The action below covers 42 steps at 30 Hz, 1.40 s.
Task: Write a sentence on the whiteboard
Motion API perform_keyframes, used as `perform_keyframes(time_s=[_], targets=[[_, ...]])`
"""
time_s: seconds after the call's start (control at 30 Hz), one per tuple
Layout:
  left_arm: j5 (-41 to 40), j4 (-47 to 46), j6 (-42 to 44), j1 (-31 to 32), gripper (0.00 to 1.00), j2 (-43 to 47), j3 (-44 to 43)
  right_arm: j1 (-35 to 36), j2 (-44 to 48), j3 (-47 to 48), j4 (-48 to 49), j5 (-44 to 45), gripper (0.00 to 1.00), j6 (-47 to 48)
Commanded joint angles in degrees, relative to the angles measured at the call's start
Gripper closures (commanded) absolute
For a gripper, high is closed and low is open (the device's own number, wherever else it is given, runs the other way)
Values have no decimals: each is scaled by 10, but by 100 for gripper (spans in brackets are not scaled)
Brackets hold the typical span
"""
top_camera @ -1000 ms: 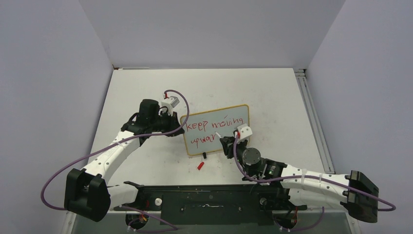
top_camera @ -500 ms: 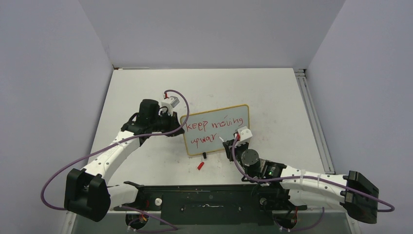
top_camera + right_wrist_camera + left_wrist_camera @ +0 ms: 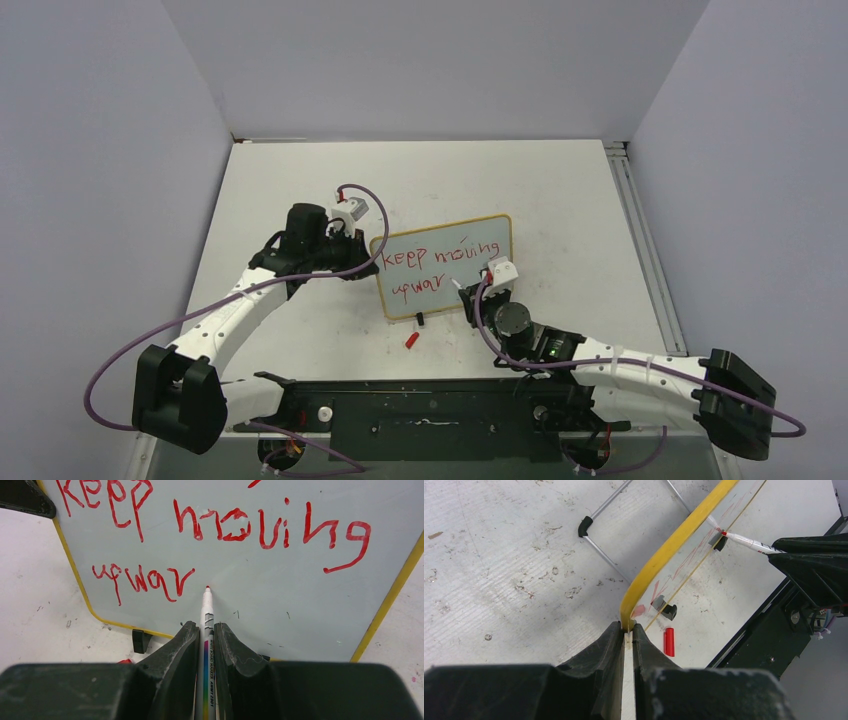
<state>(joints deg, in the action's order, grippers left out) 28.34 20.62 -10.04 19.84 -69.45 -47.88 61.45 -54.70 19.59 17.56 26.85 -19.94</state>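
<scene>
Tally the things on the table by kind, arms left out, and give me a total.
whiteboard: 1
marker: 1
red cap: 1
Total: 3

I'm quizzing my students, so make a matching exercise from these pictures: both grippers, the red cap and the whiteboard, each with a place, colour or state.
1 left gripper
2 right gripper
3 red cap
4 whiteboard

A lying on the table
B yellow-framed
C shut on the marker
D shut on the whiteboard's edge

Pairs: 1-D, 2-C, 3-A, 4-B
</scene>
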Motion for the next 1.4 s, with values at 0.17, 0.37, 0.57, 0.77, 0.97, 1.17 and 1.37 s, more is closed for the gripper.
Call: perform_keyframes(time_s=[0.17, 0.37, 0.57, 0.77, 0.97, 1.17, 1.37], targets=[[5, 4, 3, 2, 100, -4, -12, -9, -19, 2, 54, -9, 95, 7], [6, 2, 3, 2, 100, -3, -12, -11, -41, 14, 57, -29, 95, 17], [6, 2, 3, 2, 100, -1, -13, -11, -45, 6, 48, -35, 95, 6], [6, 1, 3, 2, 100, 1, -13, -10, -37, -7, 27, -23, 95, -13], [6, 0, 3, 2, 100, 1, -12, -10, -24, -13, 11, -10, 95, -25], [6, 0, 3, 2, 100, 3, -12, -10, -17, -4, 3, 1, 95, -17], [8, -1, 3, 2, 100, 3, -12, -10, -16, 10, 12, 8, 95, 1]])
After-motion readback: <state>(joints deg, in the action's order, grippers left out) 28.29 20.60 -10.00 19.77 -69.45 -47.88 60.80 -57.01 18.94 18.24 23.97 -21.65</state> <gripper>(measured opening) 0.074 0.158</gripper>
